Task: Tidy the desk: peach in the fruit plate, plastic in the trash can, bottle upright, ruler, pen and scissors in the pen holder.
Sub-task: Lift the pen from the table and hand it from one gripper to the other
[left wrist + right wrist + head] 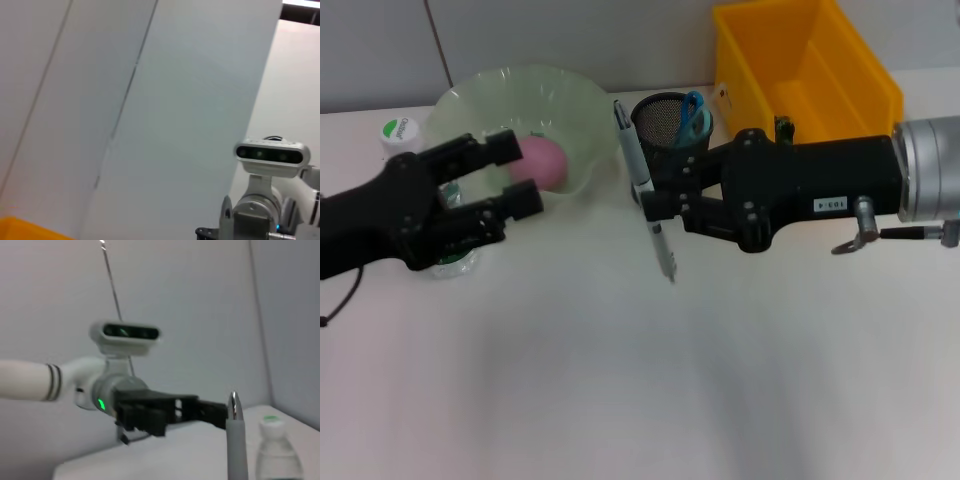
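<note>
On the left of the head view, the left gripper [515, 175] is seen with its black fingers spread apart and nothing held between them; it is positioned over the near rim of the pale green fruit plate [570, 105]. A pink peach [546, 160] is seen lying inside the plate, just beyond the fingertips, and whether it is touched by them cannot be told. A white bottle cap with a green mark [398, 133] is seen behind the left arm, beside the plate, and the same bottle's clear body is partly hidden under the arm.

Toward the middle, a grey pen [644, 190] is held nearly upright by the right gripper [655, 195], whose fingers are closed on the middle of the barrel. The pen is kept just beside the black mesh pen holder [665, 120], to its left and outside it, with its tip above the table [620, 380]. Blue scissors handles [694, 112] are seen standing in the holder. Behind the right arm, a yellow bin [800, 65] is placed at the back of the table.

Only wall panels, a yellow corner and the right arm with its wrist camera are shown by the left wrist view; neither peach nor plate is seen there. By the right wrist view the top of the pen [235, 440] is shown close up, with the left gripper [212, 410] and an upright bottle [279, 452] farther off, details not given by the head view.
</note>
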{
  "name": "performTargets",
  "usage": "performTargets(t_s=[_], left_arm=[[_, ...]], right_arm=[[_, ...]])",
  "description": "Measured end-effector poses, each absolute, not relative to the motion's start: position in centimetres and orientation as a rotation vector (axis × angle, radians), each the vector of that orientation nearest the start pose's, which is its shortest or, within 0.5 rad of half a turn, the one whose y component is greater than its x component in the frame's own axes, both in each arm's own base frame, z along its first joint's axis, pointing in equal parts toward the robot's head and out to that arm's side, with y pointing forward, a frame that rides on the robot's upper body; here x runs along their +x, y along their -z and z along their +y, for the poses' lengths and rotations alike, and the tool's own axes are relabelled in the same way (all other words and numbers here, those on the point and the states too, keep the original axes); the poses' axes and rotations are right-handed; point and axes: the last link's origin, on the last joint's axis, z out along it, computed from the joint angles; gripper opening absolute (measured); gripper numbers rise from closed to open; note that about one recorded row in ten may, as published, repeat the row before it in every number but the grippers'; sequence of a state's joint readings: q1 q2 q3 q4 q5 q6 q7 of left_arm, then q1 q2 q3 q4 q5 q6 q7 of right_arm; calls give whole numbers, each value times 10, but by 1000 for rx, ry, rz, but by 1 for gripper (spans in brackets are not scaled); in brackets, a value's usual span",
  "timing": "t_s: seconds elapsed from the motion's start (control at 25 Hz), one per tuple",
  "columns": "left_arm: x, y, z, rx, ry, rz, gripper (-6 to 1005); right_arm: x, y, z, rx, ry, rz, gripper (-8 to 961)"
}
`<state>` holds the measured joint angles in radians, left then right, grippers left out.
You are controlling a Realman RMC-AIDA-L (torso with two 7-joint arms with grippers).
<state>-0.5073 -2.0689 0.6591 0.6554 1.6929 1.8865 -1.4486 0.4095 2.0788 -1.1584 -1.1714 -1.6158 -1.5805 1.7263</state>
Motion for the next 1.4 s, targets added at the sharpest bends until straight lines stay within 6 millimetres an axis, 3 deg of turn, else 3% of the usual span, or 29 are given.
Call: performTargets(t_s=[0.4,1.2,1.4], left_arm=[[-208,-25,304,-2710,1414,-453,771],[-194,-11,307,-2748,1455,-393,768],[-194,-10,307,-2753,1452,-396,678]], right_arm=[[157,-14,317,-2919,-1008,358,125],[155,-4,317,-2966,-1026,378,167],[155,-3,317,-2970,-1024,376,180]])
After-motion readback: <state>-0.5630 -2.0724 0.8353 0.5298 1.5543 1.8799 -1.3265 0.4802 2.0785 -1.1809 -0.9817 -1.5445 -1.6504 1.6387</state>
